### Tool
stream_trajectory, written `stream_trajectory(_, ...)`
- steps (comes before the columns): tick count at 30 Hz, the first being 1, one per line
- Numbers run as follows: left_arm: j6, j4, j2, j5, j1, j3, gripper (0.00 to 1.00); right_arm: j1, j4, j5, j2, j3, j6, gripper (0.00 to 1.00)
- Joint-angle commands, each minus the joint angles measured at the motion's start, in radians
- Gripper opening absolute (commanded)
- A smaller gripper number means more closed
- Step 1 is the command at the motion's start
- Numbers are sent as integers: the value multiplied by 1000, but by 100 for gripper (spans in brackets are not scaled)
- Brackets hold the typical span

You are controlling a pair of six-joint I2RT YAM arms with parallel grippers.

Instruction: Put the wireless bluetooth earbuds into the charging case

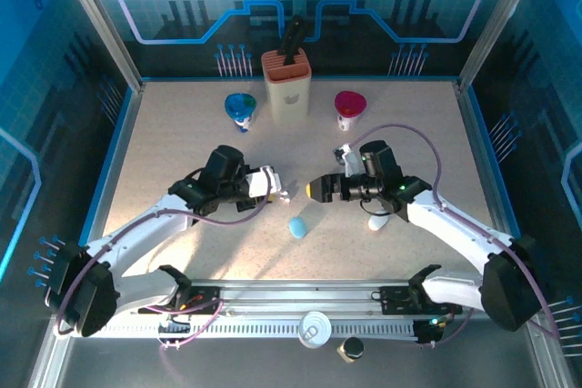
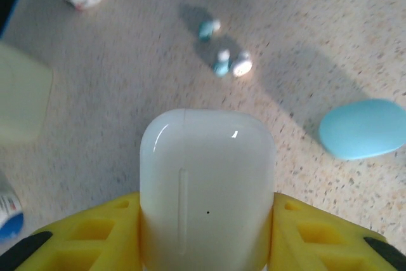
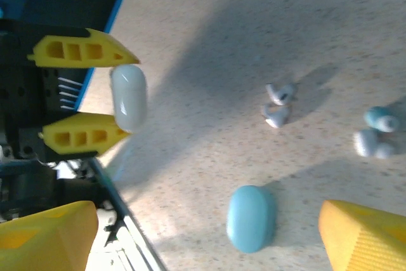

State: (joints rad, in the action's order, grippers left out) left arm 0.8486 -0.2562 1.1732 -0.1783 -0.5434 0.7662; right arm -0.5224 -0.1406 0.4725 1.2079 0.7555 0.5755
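Pinching a white charging case (image 2: 206,176) between the yellow fingers (image 2: 95,236) of the left gripper (image 2: 206,223), one pressed against each flank. Holding the right gripper (image 1: 316,189) spread wide above the speckled table (image 3: 209,42). In the right wrist view, lying loose on that table: a pair of white earbuds (image 3: 277,103) at 1 o'clock from a blue case (image 3: 252,218), and a bluish pair (image 3: 375,132) at 2 o'clock, apart from both cases.

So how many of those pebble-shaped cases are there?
2 for sure: a white case in the left hand, a blue case on the table. The white shape under the right arm may be another.
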Motion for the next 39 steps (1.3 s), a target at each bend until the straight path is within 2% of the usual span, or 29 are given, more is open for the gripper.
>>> stream_trajectory(1,61,28,-2,29,-58,46,40,-4,100,128,12,37,73,85)
stream_trajectory(7,113,51,21,78,-146,75,40,-13,85,168,64,86,86,74)
stream_trajectory(18,116,43,67,87,-189,130,40,-50,33,206,145,119,76,56)
stream_trajectory(23,116,42,68,92,-197,125,41,-52,26,177,135,119,68,36)
stream_trajectory(27,124,25,61,91,-200,115,42,-49,26,149,116,119,55,34)
stream_trajectory(29,129,20,57,91,-201,110,42,-47,26,144,114,118,58,44)
stream_trajectory(31,132,14,55,94,-202,109,41,-46,33,142,115,118,62,45)
stream_trajectory(35,134,6,52,95,-204,107,40,-44,53,154,125,119,76,40)
stream_trajectory(39,136,11,51,96,-205,100,40,-44,66,159,129,118,86,23)
